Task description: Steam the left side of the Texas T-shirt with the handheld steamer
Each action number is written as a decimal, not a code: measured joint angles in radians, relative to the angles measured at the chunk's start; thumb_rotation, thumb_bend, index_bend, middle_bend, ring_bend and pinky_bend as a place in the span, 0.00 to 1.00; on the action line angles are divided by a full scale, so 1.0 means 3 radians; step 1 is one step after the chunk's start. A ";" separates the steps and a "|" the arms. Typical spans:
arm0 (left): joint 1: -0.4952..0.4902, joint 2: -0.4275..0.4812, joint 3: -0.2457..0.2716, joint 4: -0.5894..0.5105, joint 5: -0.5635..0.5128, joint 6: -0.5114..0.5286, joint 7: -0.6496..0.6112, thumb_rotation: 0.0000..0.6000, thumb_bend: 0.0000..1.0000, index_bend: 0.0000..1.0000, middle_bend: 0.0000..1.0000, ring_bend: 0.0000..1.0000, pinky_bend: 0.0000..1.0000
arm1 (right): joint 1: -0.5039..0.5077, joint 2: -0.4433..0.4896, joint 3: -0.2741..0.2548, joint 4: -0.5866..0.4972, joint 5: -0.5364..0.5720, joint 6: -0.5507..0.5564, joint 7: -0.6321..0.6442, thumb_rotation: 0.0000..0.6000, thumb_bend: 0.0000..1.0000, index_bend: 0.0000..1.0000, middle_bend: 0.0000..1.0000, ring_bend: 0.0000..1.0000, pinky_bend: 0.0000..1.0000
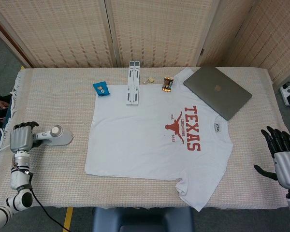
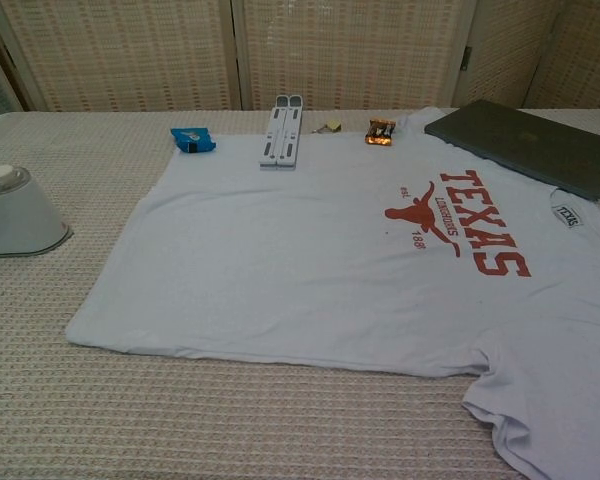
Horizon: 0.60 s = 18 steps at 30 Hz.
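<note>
One table [image 1: 48,193] with a beige woven cover fills most of the head view. One white Texas T-shirt [image 1: 145,145] lies flat across the middle, its red print toward the right of the frame and its lower right sleeve hanging near the bottom edge. One closed grey laptop [image 1: 217,91] sits at the upper right, overlapping the shirt's edge; the chest view cuts off its right end. One white folding stand [image 1: 133,82] lies at the top centre, touching the shirt's upper edge.

One handheld steamer [image 1: 55,136] rests on the table at the left edge, apart from the shirt. The left hand [image 1: 22,137] has its fingers curled around the steamer's handle, so most of the handle is hidden. The right hand [image 1: 282,157] hovers at the lower right edge, fingers spread, holding nothing.

Small stuff along the top: one blue packet [image 1: 101,88], one orange wrapper [image 1: 167,84], and a tiny tan item [image 1: 149,80] too small to identify.
</note>
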 measured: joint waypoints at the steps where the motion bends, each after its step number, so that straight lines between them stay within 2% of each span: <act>1: -0.0021 -0.0031 -0.0008 0.0055 0.0005 -0.0011 -0.0019 1.00 0.29 0.45 0.43 0.32 0.29 | 0.0001 0.0002 0.0001 -0.0006 0.0004 -0.0003 -0.0007 1.00 0.05 0.00 0.01 0.00 0.04; 7: -0.0141 -0.0204 -0.0044 0.0401 0.0008 -0.0128 -0.0086 1.00 0.29 0.58 0.56 0.41 0.35 | 0.0005 -0.0001 0.0007 -0.0028 0.0041 -0.0020 -0.0043 1.00 0.05 0.00 0.01 0.00 0.04; 13: -0.0232 -0.0383 -0.0050 0.0740 0.0076 -0.0201 -0.0251 1.00 0.29 0.71 0.75 0.58 0.59 | 0.0004 -0.0006 0.0012 -0.0040 0.0083 -0.0039 -0.0066 1.00 0.05 0.00 0.01 0.00 0.04; 18: -0.0256 -0.0437 -0.0024 0.0836 0.0186 -0.0223 -0.0463 1.00 0.29 0.85 0.93 0.76 0.67 | 0.0020 0.0003 0.0001 -0.0059 0.0110 -0.0116 -0.0046 1.00 0.05 0.00 0.02 0.00 0.04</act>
